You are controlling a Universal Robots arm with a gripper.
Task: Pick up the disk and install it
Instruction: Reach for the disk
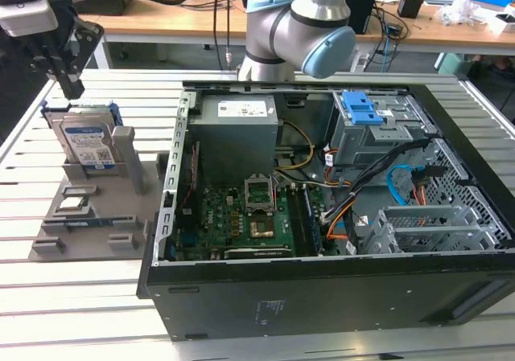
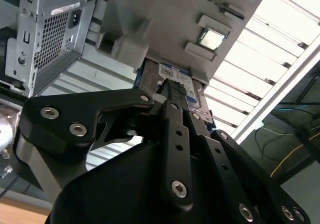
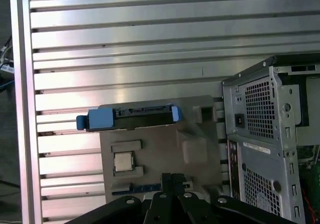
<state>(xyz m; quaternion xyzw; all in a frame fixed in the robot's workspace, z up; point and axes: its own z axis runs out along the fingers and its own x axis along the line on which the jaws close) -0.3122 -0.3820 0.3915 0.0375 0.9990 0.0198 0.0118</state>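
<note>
The disk (image 1: pixel 87 140) stands on edge in a slot of a grey holder (image 1: pixel 96 224) on the exterior view's left, its white-and-blue label facing the camera and a blue bracket around it. My gripper (image 1: pixel 74 90) hangs just above the disk's top edge and apart from it, with its black fingers drawn together and nothing between them. In the first wrist view the disk (image 3: pixel 132 118) appears edge-on with blue ends, beyond my gripper (image 3: pixel 172 176). In the second wrist view my gripper (image 2: pixel 166 86) points at the disk (image 2: pixel 176 76).
An open computer case (image 1: pixel 322 297) fills the exterior view's right, with a grey drive cage with a blue latch (image 1: pixel 362 108), a power supply (image 1: pixel 237 124) and loose cables. A small chip (image 1: pixel 72 204) lies on the holder. Everything rests on a slatted aluminium table (image 1: pixel 48 297).
</note>
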